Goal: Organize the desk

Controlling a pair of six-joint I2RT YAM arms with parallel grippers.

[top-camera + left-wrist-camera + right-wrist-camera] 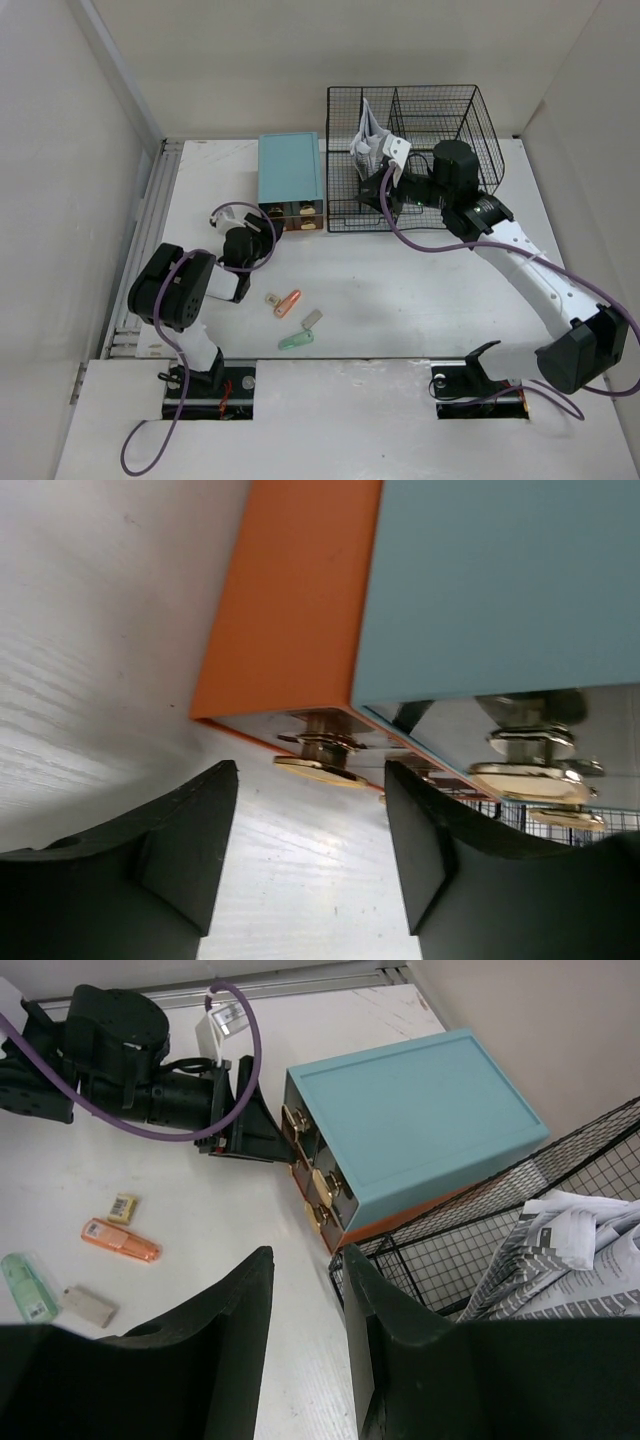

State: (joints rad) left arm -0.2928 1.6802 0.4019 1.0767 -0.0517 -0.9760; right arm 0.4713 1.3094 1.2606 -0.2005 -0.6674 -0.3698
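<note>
The white desk (420, 290) carries a teal-topped drawer box (290, 178) and a black wire rack (412, 150). My left gripper (264, 222) sits low at the box's front and is open. In the left wrist view a gold drawer knob (320, 771) lies just beyond the fingertips, and only bare desk shows between the fingers (190, 830). My right gripper (384, 192) hovers at the rack's front left corner. It is open too, with nothing between its fingers (240, 1300). Folded printed papers (570, 1250) stand in the rack.
Small items lie on the desk in front of the box: a yellow piece (271, 298), an orange stick (288, 302), a grey block (311, 319) and a green stick (296, 340). A ribbed metal rail (140, 260) runs along the left edge. Pale walls surround the desk.
</note>
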